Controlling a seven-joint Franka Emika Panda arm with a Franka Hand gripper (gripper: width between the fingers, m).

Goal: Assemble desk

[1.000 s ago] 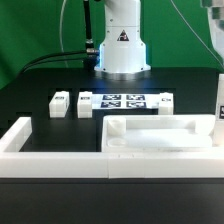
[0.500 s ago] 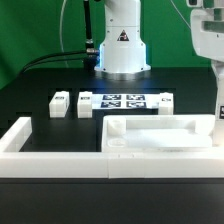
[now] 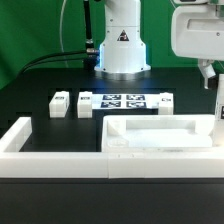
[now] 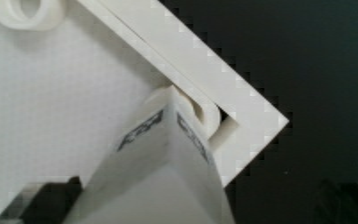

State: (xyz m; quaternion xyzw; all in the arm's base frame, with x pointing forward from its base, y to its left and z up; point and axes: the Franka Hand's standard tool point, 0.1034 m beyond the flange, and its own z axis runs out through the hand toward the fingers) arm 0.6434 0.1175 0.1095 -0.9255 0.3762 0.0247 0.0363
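The white desk tabletop (image 3: 160,135) lies rim-up behind the front border wall. A white leg post (image 3: 219,108) stands upright in its corner at the exterior view's right edge. My gripper (image 3: 210,73) hangs open just above that post and holds nothing. In the wrist view I look down along the leg post (image 4: 158,165) to the tabletop corner (image 4: 247,115), and a dark finger (image 4: 46,203) stands off beside the post. Two loose leg posts (image 3: 60,103) (image 3: 86,102) rest on the black table, left of the marker board (image 3: 124,101).
A low white border wall (image 3: 20,135) runs along the left and the front. The robot's base (image 3: 122,45) stands at the back centre. Another small white block (image 3: 164,102) sits at the marker board's right end.
The gripper hand has turned in place, into fuller view above the standing leg post. The post and the other parts have not moved.
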